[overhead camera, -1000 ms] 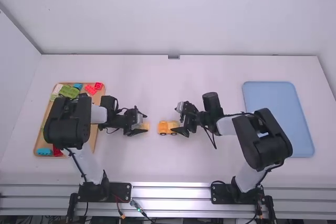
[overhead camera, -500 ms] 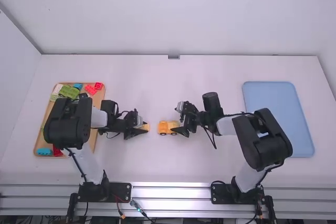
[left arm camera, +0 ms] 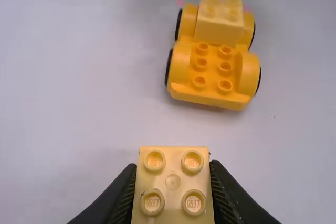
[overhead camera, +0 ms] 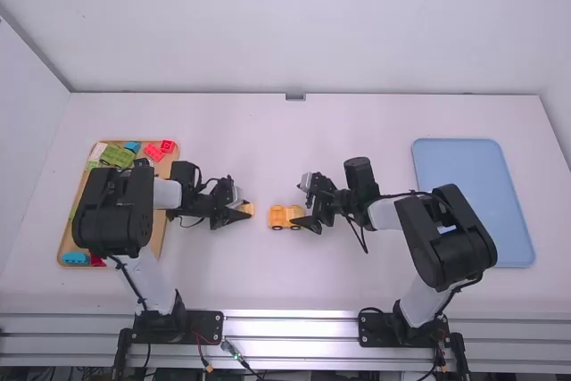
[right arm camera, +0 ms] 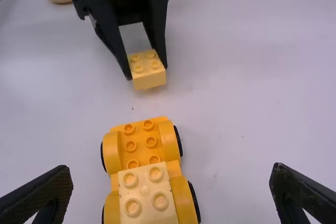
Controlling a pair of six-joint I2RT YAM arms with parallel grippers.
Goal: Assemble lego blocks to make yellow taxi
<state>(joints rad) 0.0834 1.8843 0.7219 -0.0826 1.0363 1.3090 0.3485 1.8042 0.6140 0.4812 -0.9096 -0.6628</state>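
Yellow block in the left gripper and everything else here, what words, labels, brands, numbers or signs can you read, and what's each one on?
Yellow block in the left gripper: marks on its studs, too small to read reliably.
Yellow car: none that I can read.
Blue tray: none that I can read.

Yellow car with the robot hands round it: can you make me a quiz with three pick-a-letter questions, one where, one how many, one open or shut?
1. Where is the car?
A) blue tray
B) white table
C) wooden tray

2. How many studs top the block in the left gripper?
A) four
B) six
C) eight

3. The right gripper is:
A) shut on a block
B) shut, empty
C) open

1 B: its wheels stand there.
2 A: two rows of two.
3 C: its fingers are wide apart.
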